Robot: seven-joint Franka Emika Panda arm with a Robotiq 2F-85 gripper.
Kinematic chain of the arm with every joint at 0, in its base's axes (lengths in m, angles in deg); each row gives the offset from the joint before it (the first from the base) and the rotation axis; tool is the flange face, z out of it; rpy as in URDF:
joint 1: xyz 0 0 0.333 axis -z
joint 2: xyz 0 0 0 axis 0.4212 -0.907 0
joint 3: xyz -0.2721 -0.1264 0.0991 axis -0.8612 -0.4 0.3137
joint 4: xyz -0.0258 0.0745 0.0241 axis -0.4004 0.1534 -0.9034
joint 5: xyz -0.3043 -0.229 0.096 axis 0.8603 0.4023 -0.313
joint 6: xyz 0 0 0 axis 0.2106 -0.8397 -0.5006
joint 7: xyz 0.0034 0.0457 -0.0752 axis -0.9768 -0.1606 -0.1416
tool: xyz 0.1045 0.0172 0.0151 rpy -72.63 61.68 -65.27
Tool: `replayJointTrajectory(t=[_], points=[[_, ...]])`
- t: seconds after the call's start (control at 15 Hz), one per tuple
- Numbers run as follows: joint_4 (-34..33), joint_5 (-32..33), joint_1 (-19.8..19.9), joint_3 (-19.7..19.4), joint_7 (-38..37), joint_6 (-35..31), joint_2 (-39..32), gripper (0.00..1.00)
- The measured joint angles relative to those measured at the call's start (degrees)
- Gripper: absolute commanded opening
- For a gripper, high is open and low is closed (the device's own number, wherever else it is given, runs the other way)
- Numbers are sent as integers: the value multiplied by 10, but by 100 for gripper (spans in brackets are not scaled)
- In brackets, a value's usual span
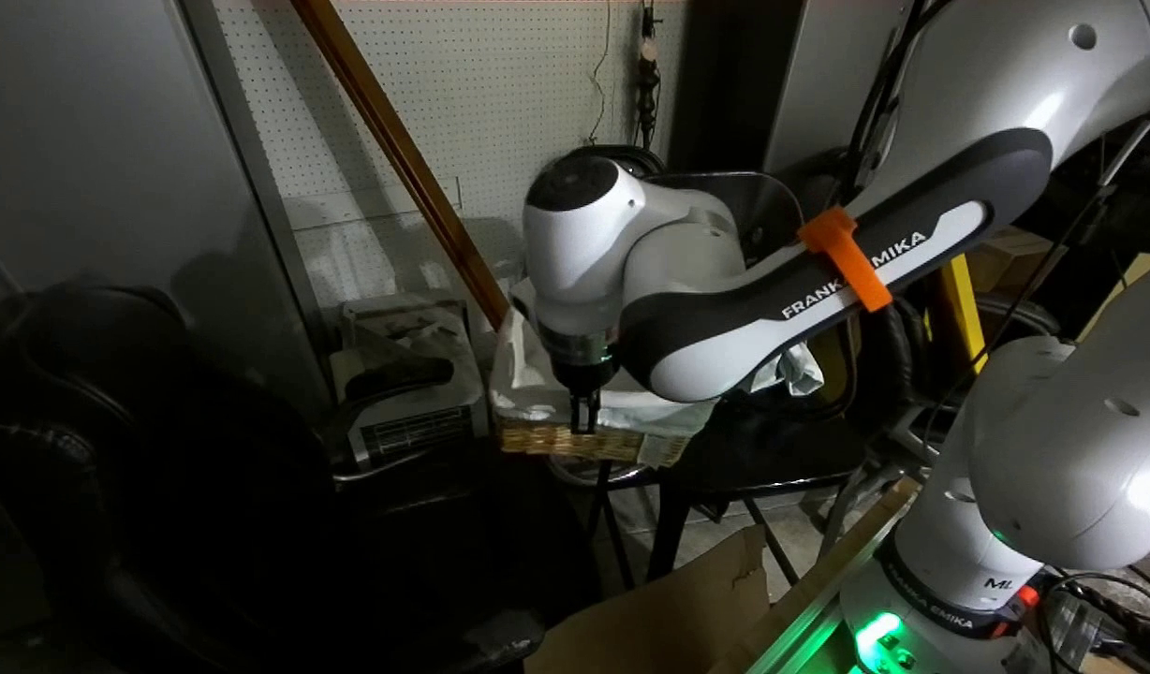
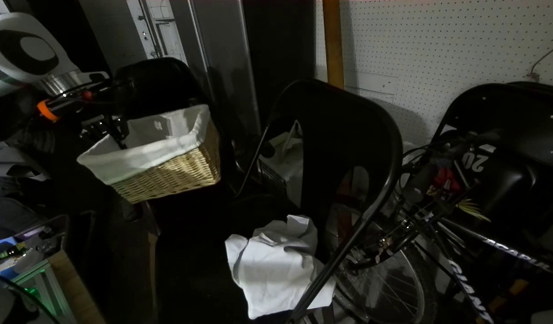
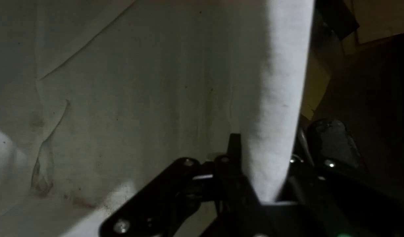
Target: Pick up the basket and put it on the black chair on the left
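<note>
The wicker basket with a white cloth liner shows in both exterior views (image 1: 547,440) (image 2: 177,173). It appears held in the air, mostly off the folding chair's seat, between the chairs. My gripper (image 1: 584,417) points down at its near rim. In the wrist view the lined rim runs between the fingers of my gripper (image 3: 264,154), one finger inside the basket (image 3: 156,82), one outside. The outer finger is dark and partly hidden. The gripper looks shut on the rim. The black padded armchair (image 1: 191,468) is at the left in an exterior view; its seat is very dark.
A black folding chair (image 2: 348,121) bears a crumpled white cloth (image 2: 276,265). A heater-like box (image 1: 416,421) stands behind the armchair. A wooden beam (image 1: 406,159) leans at the wall. A bicycle (image 2: 393,252) and cardboard (image 1: 669,608) are close by.
</note>
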State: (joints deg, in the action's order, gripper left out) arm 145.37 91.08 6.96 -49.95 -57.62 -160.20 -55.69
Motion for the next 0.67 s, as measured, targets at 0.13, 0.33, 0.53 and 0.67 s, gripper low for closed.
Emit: replayJointTrajectory(t=[0.13,0.33,0.53,0.67], points=[[-22,13,-10,21,0,0,-16,16],[-35,19,-12,26,0,0,-32,16],[-36,21,-11,25,0,0,-36,16],[-36,21,-11,25,0,0,-36,4]])
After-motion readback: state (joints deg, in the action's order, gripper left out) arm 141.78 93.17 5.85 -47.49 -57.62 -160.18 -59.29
